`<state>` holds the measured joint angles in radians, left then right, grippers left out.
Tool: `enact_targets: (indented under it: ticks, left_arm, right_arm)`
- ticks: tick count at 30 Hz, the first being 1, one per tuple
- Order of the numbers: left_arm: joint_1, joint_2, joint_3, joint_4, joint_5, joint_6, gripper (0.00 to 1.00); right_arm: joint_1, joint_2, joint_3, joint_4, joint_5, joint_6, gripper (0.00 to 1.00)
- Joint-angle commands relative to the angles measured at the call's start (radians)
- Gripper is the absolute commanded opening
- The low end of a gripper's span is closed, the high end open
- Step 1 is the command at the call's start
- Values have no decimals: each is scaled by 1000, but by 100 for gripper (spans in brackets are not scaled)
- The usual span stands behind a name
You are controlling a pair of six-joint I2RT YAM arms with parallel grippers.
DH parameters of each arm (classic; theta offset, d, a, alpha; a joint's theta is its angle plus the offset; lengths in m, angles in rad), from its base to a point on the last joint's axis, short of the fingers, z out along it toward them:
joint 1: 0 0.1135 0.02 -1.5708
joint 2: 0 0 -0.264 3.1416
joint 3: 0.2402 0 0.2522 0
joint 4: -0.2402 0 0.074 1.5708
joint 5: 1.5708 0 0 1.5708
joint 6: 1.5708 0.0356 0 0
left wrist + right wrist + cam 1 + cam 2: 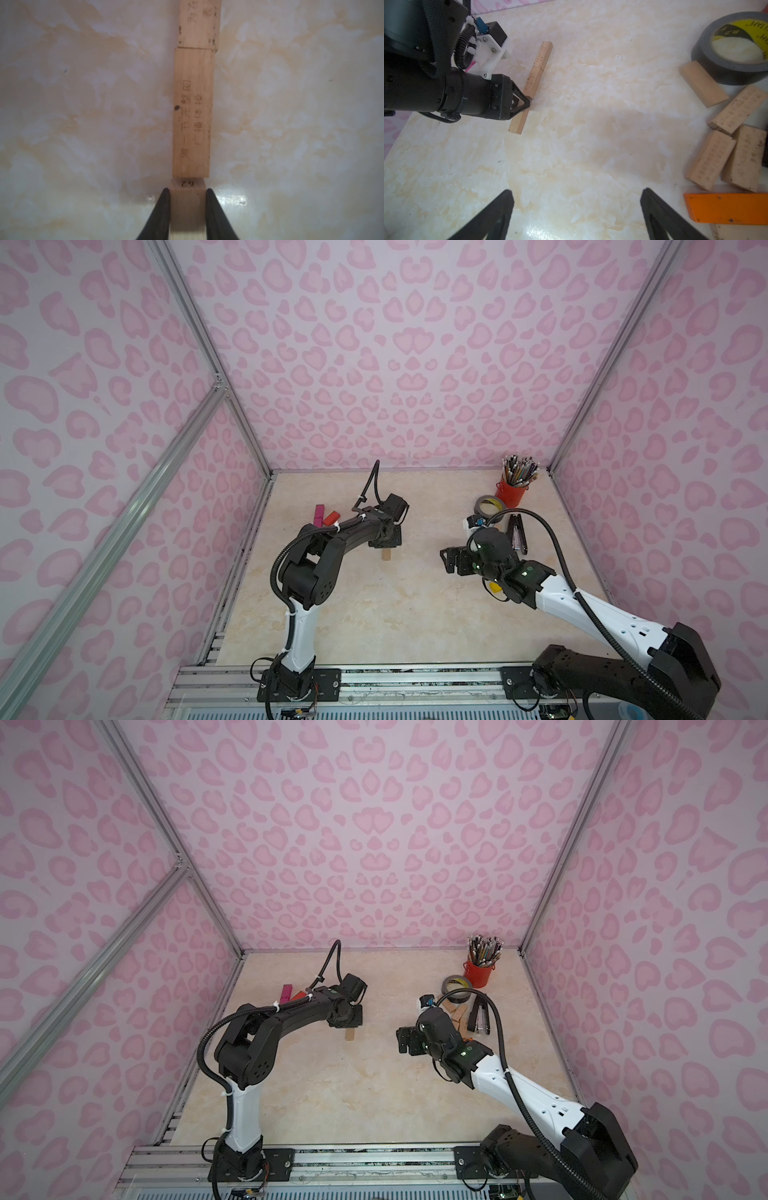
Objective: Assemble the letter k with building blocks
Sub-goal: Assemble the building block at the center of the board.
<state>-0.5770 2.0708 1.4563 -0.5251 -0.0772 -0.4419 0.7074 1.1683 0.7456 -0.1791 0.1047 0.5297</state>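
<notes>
We have the upright stroke of the K under way: three plain wooden blocks (534,80) lie end to end on the table (591,135). The left hand (187,194) is clenched on the end one, the numbered block (188,184), set against the middle block (192,114). The right hand (577,207) hangs released over bare table — grasping nothing. Both diagonal strokes are not yet built; spare wooden blocks (710,160) and an orange block (724,207) lie beside the tape roll (733,47).

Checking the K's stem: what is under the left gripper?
A plain wooden block, clamped in the left gripper, in line with two blocks on the table. In both top views the arm covers all but one end.
</notes>
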Motion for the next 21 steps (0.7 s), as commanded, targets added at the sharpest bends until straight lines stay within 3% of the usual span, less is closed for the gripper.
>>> enact_targets:
  ticks: [1, 11, 21]
  left_arm:
    - [3, 20, 16, -28, 6, 12, 21]
    - [13, 38, 40, -42, 3, 22, 21]
    - [12, 41, 53, -49, 13, 29, 28]
  right_arm:
    - [-2, 5, -2, 9, 0, -1, 96]
    - [-5, 11, -1, 10, 1, -4, 96]
    - [-8, 22, 2, 13, -3, -6, 96]
